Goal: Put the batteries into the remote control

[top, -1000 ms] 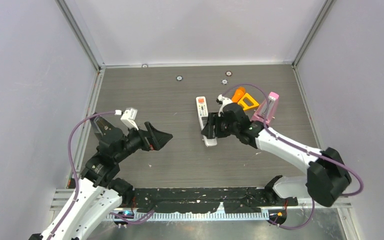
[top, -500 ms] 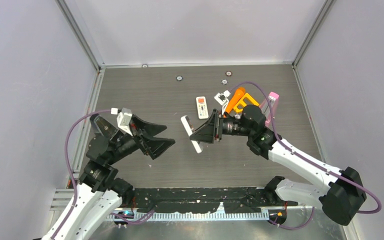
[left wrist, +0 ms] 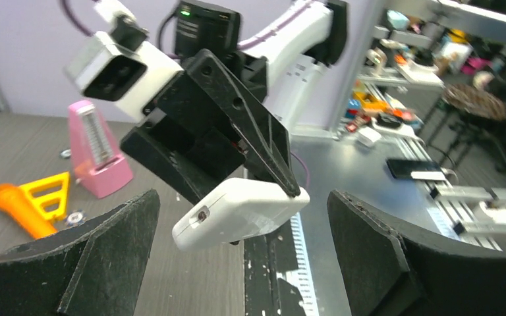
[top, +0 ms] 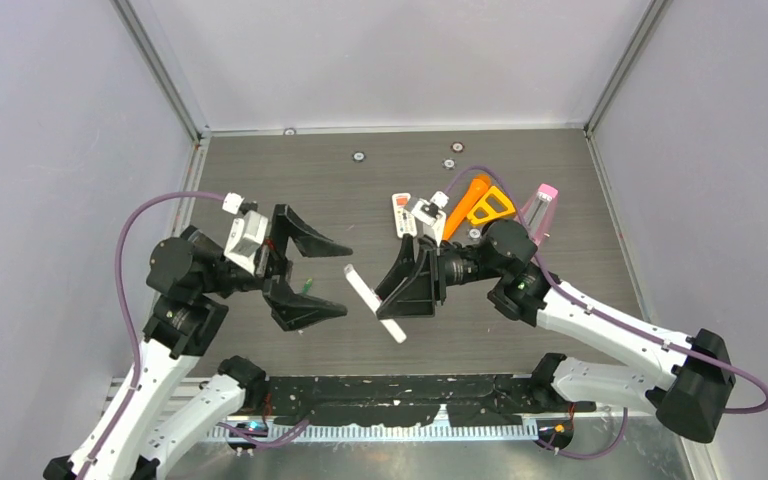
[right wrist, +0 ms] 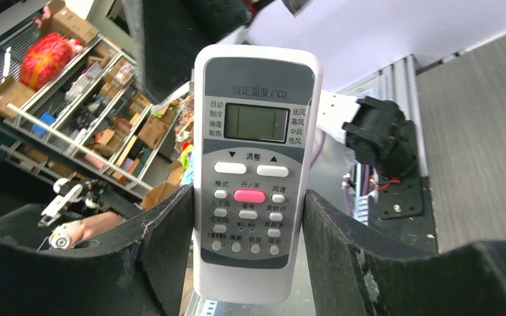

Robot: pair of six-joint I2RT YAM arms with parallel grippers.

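Grey desk, lilac walls. The right gripper (top: 392, 300) has lifted the remote (top: 365, 290) higher over mid-desk and turned it, clamped by its sides. The left gripper (top: 346, 280) has turned to face it, jaws wide and empty. A handover or cover removal looks likely next. One green cell (top: 307, 284) shows as a speck on the desk. The other cells and the battery cover can't be made out.
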